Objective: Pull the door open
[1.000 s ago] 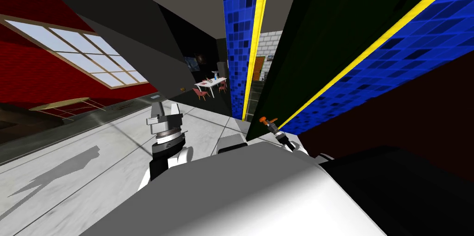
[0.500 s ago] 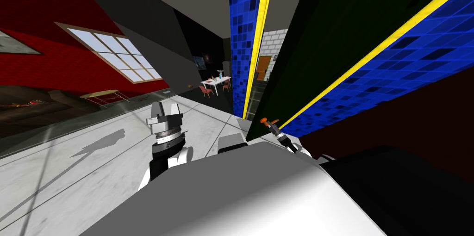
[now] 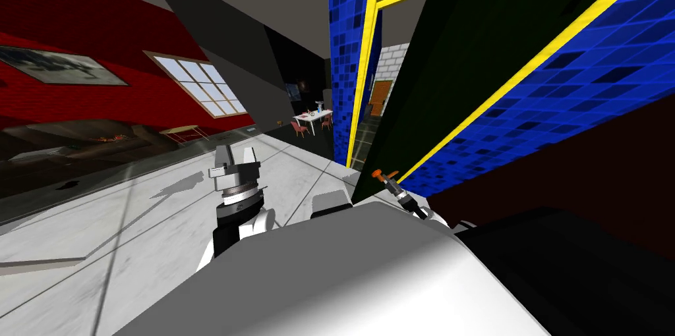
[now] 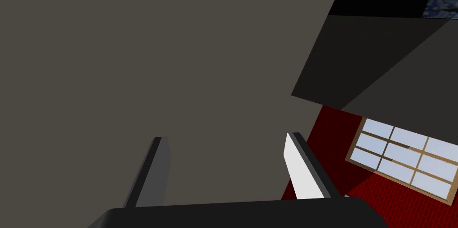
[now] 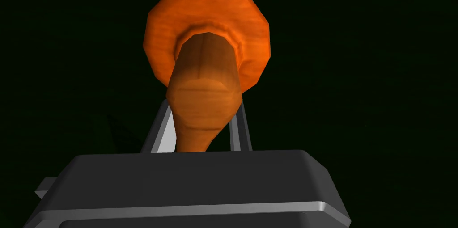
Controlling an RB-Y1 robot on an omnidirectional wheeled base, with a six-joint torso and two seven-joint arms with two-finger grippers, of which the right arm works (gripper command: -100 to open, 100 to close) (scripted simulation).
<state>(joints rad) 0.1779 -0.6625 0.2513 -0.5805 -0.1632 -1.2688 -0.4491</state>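
While the right hand (image 3: 393, 185) reaches to about one o'clock from the chest, its two thin fingers (image 5: 162, 127) are clamped on the orange handle (image 3: 381, 173) of the door (image 3: 461, 75). Seen from the right wrist, the handle (image 5: 205, 60) has a round orange rose flat against the dark green leaf (image 5: 358, 60), and a browner grip that runs back from it between the two blades. The blades press its sides close to the dark box of the right hand (image 5: 202, 104).

The door is dark green and stands ajar. Its free edge lies just at nine o'clock of the handle, and a narrow gap opens between that edge and the yellow frame (image 3: 361, 88). Through the gap shows a grey brick wall (image 3: 395, 62). Blue tiles (image 3: 343, 35) cover the wall around the frame, and more of them show at three o'clock of the door beyond another yellow strip.

At about eleven o'clock the left hand (image 3: 236, 153) is held upright over the pale floor (image 3: 132, 220), well apart from the door. Its fingers (image 4: 297, 167) stand wide apart with nothing between them, as the left wrist view of that hand (image 4: 225, 137) shows.

Far off near twelve o'clock stands a white table (image 3: 313, 115) with red chairs (image 3: 300, 128). At ten o'clock a window (image 3: 204, 85) sits in a red wall (image 3: 66, 16).
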